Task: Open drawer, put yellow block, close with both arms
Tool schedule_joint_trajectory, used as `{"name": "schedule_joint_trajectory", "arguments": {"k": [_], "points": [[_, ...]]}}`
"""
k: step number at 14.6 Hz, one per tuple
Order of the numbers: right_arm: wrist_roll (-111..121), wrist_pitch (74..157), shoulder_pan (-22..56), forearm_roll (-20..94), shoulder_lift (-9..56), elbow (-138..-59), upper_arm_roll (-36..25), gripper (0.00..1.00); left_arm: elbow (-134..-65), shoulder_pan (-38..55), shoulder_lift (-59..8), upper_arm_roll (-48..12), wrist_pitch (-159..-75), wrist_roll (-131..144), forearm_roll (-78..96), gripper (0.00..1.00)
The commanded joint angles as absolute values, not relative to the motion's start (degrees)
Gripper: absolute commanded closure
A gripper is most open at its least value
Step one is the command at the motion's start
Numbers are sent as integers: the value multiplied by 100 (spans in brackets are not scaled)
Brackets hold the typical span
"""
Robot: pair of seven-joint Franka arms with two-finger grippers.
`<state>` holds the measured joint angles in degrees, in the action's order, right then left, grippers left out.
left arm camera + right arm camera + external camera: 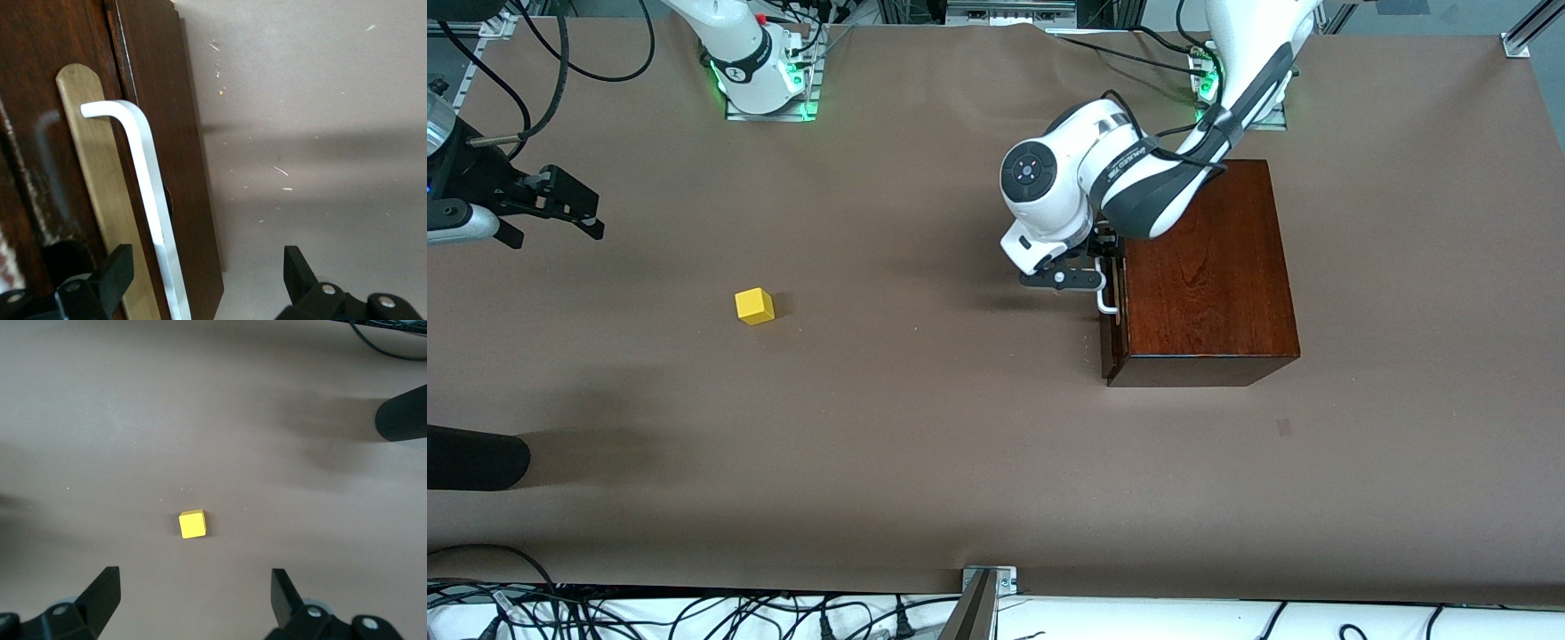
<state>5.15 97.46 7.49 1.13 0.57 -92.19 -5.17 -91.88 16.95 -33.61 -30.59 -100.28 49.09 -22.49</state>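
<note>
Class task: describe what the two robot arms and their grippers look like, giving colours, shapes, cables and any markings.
Both arms are glossy white with rounded jointed segments. The left arm has dark grey bands, a black cable along it and a dark round cap with small dots. The right arm shows a black band near its green-lit base. The left gripper and right gripper are black, with two jaws.

Even overhead light, soft shadows on table point(925, 444), handle point(150, 200) close-up blurred

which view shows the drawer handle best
The left wrist view: the handle runs close up between the open left gripper fingers. The front view shows only a small white piece of it; the right wrist view shows none.
</note>
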Motion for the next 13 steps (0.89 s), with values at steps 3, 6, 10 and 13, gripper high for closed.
{"name": "schedule_joint_trajectory", "arguments": {"k": [3,6,10,13], "points": [[466,9782,729,35,79,-9158,-492,0,-9229,1942,-3621,-3085,-10379,5536,-2540,0],[510,9782,721,44,79,-9167,-501,0,-9194,2091,-3726,-3085,-10599,5774,-2558,0],[510,9791,729,35,79,-9167,-492,0,-9114,2223,-3867,-3102,-11222,5871,-2558,0],[510,9791,729,35,79,-9167,-501,0,-9027,2426,-4069,-3085,-11653,5923,-2531,0]]}}
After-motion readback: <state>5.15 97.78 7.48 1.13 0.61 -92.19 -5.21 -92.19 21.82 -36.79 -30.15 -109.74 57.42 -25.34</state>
